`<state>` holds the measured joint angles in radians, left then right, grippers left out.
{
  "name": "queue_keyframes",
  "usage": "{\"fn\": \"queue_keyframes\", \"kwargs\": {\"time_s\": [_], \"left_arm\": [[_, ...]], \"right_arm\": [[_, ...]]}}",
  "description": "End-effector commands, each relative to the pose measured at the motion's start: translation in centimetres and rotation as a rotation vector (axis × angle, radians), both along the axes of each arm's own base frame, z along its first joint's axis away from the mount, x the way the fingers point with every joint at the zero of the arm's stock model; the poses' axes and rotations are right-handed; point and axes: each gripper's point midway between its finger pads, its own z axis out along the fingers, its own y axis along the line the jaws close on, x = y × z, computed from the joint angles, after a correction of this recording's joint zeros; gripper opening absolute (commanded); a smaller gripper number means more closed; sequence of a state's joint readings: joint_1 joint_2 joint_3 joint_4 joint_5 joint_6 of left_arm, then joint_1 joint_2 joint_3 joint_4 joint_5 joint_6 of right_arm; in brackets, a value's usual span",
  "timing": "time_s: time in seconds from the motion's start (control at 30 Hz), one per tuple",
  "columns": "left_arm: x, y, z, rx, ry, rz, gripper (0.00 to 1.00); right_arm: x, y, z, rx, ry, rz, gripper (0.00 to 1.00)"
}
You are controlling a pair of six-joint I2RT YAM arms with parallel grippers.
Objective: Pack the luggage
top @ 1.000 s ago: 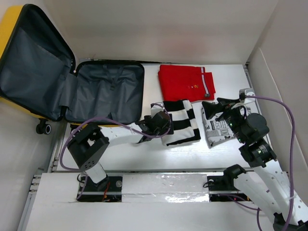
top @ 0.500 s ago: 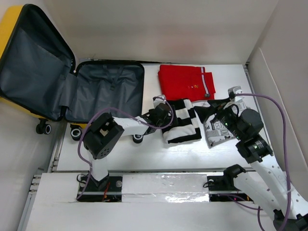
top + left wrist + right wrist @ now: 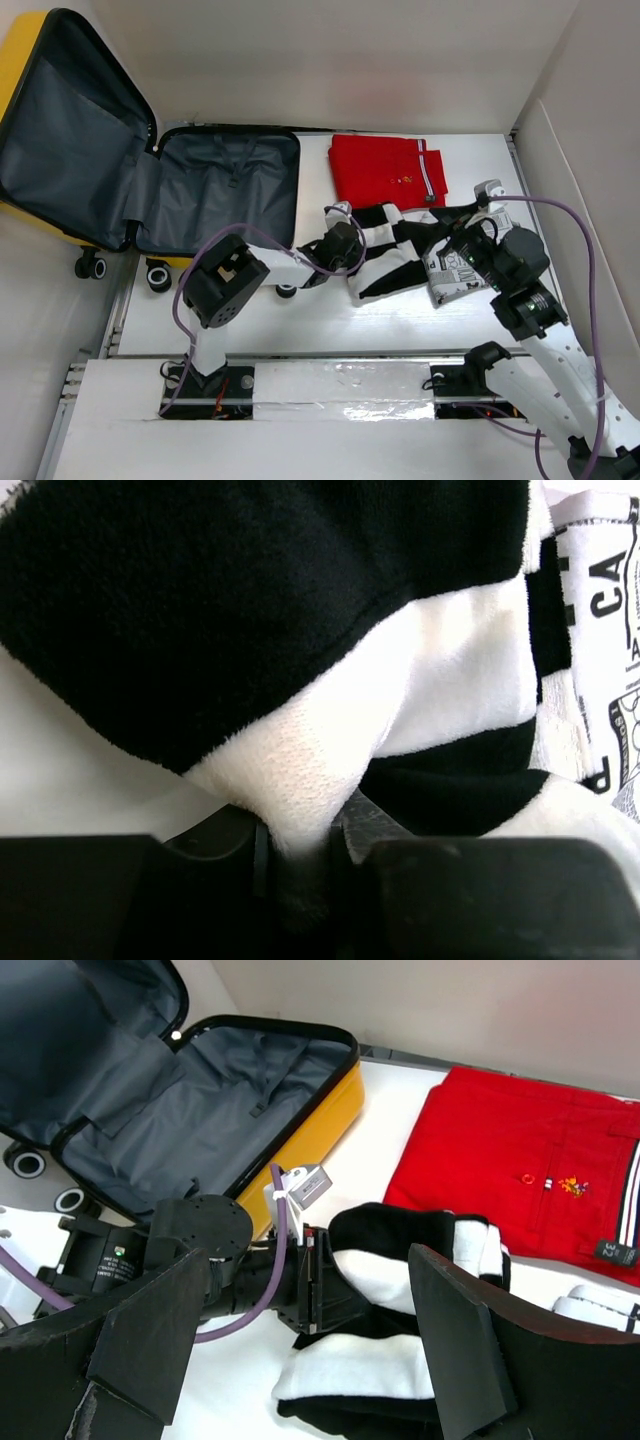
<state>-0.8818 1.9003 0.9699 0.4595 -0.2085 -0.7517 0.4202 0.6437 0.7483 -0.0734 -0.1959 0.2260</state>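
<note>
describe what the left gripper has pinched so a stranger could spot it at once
Start at the open yellow luggage on the left, then look right to three folded clothes. The fluffy garment lies nearer the arms than the red garment and left of the newsprint-patterned cloth, pinched by the left gripper. Only it has broad black and white stripes.

**Setting.** We take this to be a robotics laboratory test cell, probably purpose-built. Plain white panels (image 3: 330,60) wall in a white table (image 3: 300,320). Two arm bases (image 3: 210,385) are bolted at its near edge. Purple cables (image 3: 545,200) run exposed, and a metal rail (image 3: 115,315) frames its side.
</note>
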Motion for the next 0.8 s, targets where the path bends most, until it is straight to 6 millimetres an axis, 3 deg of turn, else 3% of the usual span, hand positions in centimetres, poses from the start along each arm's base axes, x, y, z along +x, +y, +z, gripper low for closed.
{"fn": "queue_keyframes", "kwargs": {"time_s": [0.0, 0.1, 0.23, 0.27, 0.4, 0.43, 0.5, 0.53, 0.57, 0.6, 0.63, 0.67, 0.73, 0.77], "left_arm": [[0.0, 1.0, 2.6, 0.019, -0.076, -0.008, 0.00], [0.0, 1.1, 5.8, 0.015, -0.147, -0.042, 0.00], [0.5, 1.8, 12.1, -0.012, -0.251, -0.075, 0.00], [0.4, 1.2, 13.7, -0.030, -0.271, -0.107, 0.00], [2.3, 2.5, 18.3, 0.002, -0.328, -0.176, 0.00], [3.4, 3.5, 20.1, 0.017, -0.341, -0.162, 0.00], [4.5, 4.6, 22.1, 0.041, -0.349, -0.181, 0.00], [5.7, 6.3, 22.7, 0.079, -0.353, -0.168, 0.00], [6.4, 6.2, 25.6, 0.056, -0.402, -0.200, 0.00], [7.0, 7.0, 26.2, 0.078, -0.407, -0.202, 0.00], [7.8, 8.0, 25.9, 0.132, -0.395, -0.206, 0.00], [9.7, 9.8, 28.8, 0.135, -0.442, -0.164, 0.00], [11.4, 11.5, 28.7, 0.182, -0.424, -0.159, 0.00], [13.0, 13.5, 31.0, 0.204, -0.471, -0.129, 0.00]], "right_arm": [[-0.8, 0.5, 2.8, 0.049, -0.106, 0.039, 0.86], [-1.0, 0.5, 3.2, 0.056, -0.116, 0.044, 0.86], [-1.1, 0.4, 3.5, 0.068, -0.127, 0.042, 0.86], [-1.1, 0.4, 3.4, 0.071, -0.127, 0.040, 0.86], [-1.5, 0.1, 3.9, 0.089, -0.147, 0.032, 0.86], [-1.6, -0.1, 4.1, 0.094, -0.155, 0.023, 0.86], [-1.8, -0.4, 4.2, 0.094, -0.161, 0.015, 0.86], [-2.0, -0.6, 4.4, 0.100, -0.171, 0.009, 0.86], [-2.1, -0.8, 4.6, 0.105, -0.176, 0.004, 0.86], [-2.1, -0.9, 4.6, 0.106, -0.178, -0.002, 0.86], [-2.2, -1.0, 4.6, 0.108, -0.180, -0.005, 0.86], [-2.4, -1.1, 4.8, 0.110, -0.188, -0.010, 0.86], [-2.5, -1.3, 4.6, 0.108, -0.184, -0.013, 0.86], [-2.6, -1.4, 4.6, 0.108, -0.186, -0.020, 0.86]]}}
